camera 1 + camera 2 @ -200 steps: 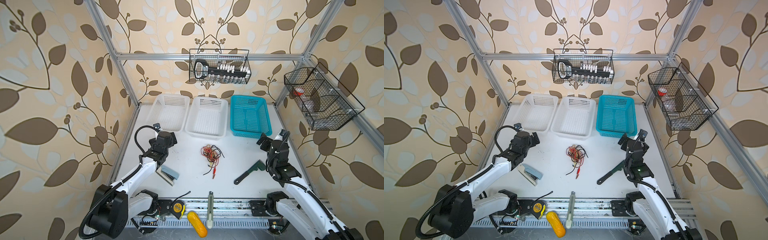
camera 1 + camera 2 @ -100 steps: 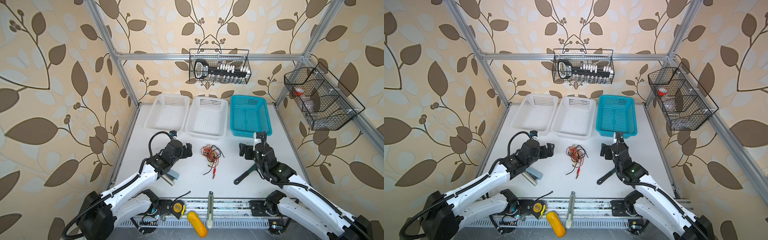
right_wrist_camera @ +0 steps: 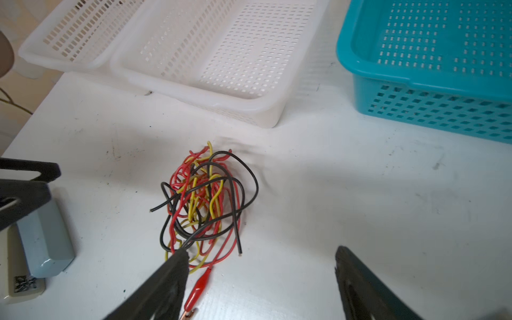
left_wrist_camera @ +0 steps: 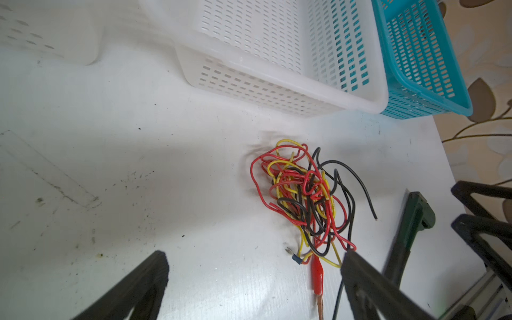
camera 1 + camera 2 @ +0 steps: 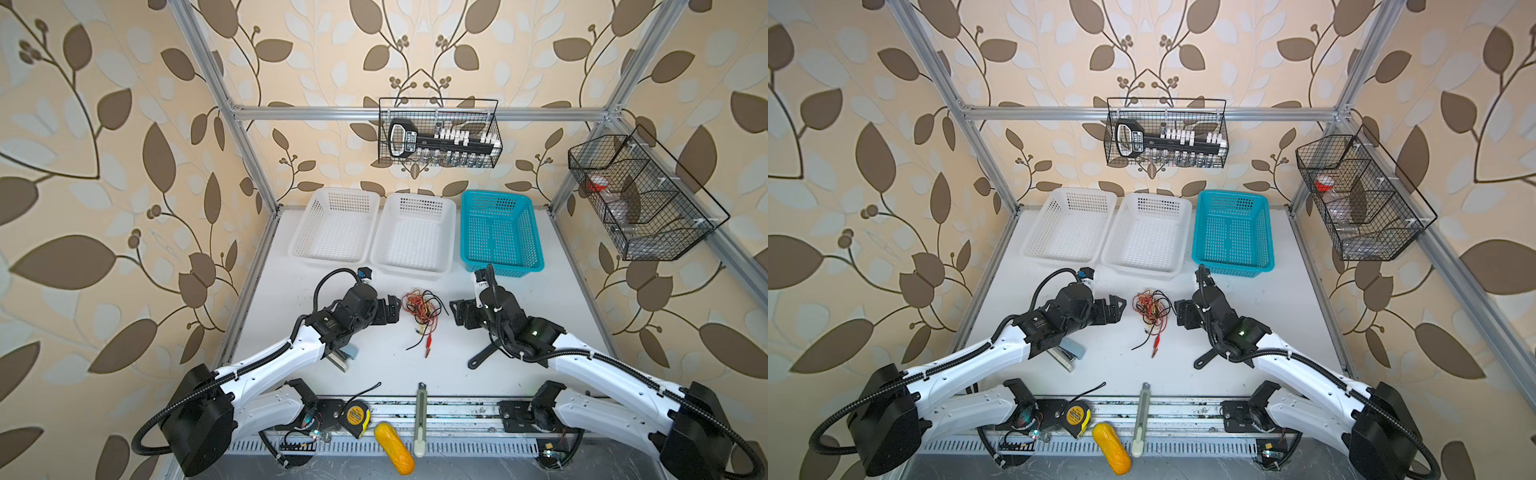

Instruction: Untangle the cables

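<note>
The cables [image 5: 422,309] lie tangled on the worktop [image 5: 540,299] between the left hand [image 5: 393,308] and right hand [image 5: 456,312], just beside each; both hands gape open, empty.

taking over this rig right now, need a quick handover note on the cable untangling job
Left end effector: open, empty, just left of the cables in both top views.
Right end effector: open, empty, just right of them; in the right wrist view one fingertip overlaps the pile's edge, contact unclear.
Cables: one red, yellow and black tangle on the table, a red alligator clip trailing toward the front edge.
Done: both arms flank the pile, nothing gripped.
To do: grasp, pull apart and lay out every cable.
</note>
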Available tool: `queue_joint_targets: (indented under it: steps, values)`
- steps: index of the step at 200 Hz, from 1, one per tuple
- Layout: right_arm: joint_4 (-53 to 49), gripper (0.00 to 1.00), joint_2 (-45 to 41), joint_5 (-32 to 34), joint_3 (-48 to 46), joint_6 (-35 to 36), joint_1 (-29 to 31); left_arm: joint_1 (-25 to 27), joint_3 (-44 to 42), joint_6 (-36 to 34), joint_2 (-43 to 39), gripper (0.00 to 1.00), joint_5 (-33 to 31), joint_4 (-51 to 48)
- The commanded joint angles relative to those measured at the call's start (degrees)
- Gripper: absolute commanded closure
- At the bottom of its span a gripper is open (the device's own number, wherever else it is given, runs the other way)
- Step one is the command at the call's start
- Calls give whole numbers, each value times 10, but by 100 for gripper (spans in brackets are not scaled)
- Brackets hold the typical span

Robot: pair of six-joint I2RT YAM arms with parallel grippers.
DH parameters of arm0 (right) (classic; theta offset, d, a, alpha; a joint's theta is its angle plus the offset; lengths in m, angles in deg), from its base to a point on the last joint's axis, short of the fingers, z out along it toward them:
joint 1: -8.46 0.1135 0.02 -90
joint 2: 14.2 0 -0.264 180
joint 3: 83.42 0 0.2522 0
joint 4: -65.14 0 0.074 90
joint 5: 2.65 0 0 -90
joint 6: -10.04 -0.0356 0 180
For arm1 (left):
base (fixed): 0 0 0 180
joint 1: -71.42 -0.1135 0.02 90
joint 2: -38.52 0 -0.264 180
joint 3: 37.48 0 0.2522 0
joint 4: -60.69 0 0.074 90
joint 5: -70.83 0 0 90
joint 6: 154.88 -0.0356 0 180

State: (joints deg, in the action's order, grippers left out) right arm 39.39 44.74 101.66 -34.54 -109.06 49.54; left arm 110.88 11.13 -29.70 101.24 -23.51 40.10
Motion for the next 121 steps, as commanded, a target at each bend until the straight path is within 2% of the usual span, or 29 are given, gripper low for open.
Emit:
queue_joint_targets:
  steps: [1, 52, 90, 121]
  values:
    - [21, 18, 34, -21, 31, -26, 22, 7, 22, 3, 20, 1, 17, 37]
    - [-14, 23, 130, -19, 100, -52, 64, 7, 32, 4, 83, 2, 35, 79]
    - [-19, 24, 151, -1, 106, -49, 63, 7, 41, 3, 119, 4, 52, 98]
    - [-32, 31, 163, 1, 109, -40, 51, 7, 44, 11, 132, 9, 56, 108]
